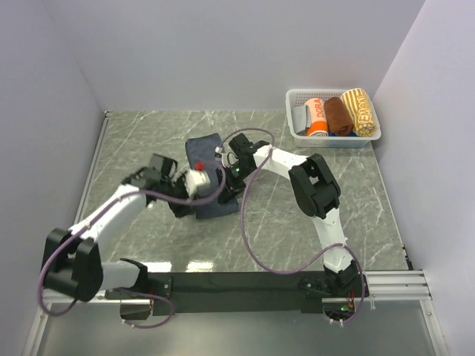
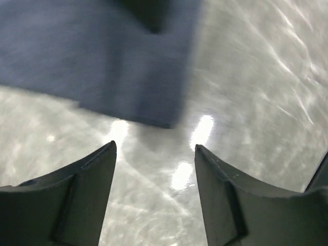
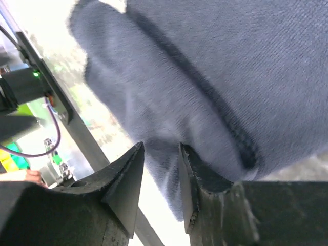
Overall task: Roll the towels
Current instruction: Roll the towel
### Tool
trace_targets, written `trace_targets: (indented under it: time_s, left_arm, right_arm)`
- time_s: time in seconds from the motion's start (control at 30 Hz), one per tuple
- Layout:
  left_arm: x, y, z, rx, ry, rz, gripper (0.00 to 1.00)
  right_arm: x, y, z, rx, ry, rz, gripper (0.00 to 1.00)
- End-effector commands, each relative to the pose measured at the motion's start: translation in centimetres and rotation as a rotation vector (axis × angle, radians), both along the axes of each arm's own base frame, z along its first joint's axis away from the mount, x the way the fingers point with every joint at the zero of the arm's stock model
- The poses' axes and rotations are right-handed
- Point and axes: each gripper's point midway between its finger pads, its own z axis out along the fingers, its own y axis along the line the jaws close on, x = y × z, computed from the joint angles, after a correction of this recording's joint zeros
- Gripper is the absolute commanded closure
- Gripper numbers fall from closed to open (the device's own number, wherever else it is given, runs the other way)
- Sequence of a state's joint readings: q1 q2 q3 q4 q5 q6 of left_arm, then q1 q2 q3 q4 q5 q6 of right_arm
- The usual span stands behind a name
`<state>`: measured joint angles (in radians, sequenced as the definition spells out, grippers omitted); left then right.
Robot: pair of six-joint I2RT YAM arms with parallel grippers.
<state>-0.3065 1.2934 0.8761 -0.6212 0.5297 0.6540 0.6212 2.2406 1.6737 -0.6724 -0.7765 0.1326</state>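
Note:
The navy-blue towel [image 1: 211, 152] lies mid-table, its near part bunched between the two grippers. My left gripper [image 1: 180, 189] sits at its left edge. In the left wrist view that gripper [image 2: 155, 148] is open and empty over bare marble, the towel [image 2: 102, 61] just ahead of the tips. My right gripper [image 1: 231, 178] is at the towel's right side. In the right wrist view its jaws [image 3: 161, 146] stand slightly apart with a fold of towel [image 3: 230, 66] between them. The cloth lies against the right finger [image 3: 192, 174]. Light shows between the cloth and the left finger.
A white lattice basket [image 1: 334, 141] stands at the back right. It holds an orange-and-white roll [image 1: 317, 117], a brown roll [image 1: 338, 116] and a yellow roll [image 1: 360, 111]. White walls close in the marble table [image 1: 148, 133]. A black rail [image 1: 245, 283] runs along the near edge.

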Motion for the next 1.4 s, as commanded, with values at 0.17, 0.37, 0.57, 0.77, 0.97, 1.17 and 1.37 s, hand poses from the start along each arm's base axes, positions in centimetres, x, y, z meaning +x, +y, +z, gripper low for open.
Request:
trace_targets:
  time_s: [0.17,0.37,0.57,0.77,0.97,1.17,1.37]
  left_arm:
    - [-2.7,-4.5,-1.2,0.123,-0.35,-0.208,0.28]
    - [-1.3,-6.5,-2.3,0.159,-0.415,-0.203,0.28]
    - [-0.5,-6.8,-4.7,0.203,-0.372,-0.199,0.32]
    - [-0.8,-5.5,-7.6,0.273,-0.289,-0.185,0.5]
    - [-2.4,-4.2,-9.2,0.284,-0.146,-0.224,0.73]
    - [-4.2,-3.4,-7.9,0.15,0.189,-0.256,0.92]
    - [-5.0,-3.0,-6.8,0.083,0.447,-0.271,0.99]
  right_arm:
    - [0.9,0.5,6.9,0.109,-0.125,-0.03,0.59]
    - [1.2,1.3,3.6,0.09,-0.057,0.015,0.67]
    - [1.7,1.7,0.3,0.061,0.003,-0.004,0.73]
    - [1.9,1.3,-0.6,0.073,0.061,-0.043,0.77]
    - [2.3,1.1,1.4,0.121,0.089,-0.093,0.78]
    - [10.2,-4.9,7.5,0.102,-0.204,-0.211,0.61]
    - [9.9,-11.5,10.1,0.036,-0.392,-0.229,0.5]
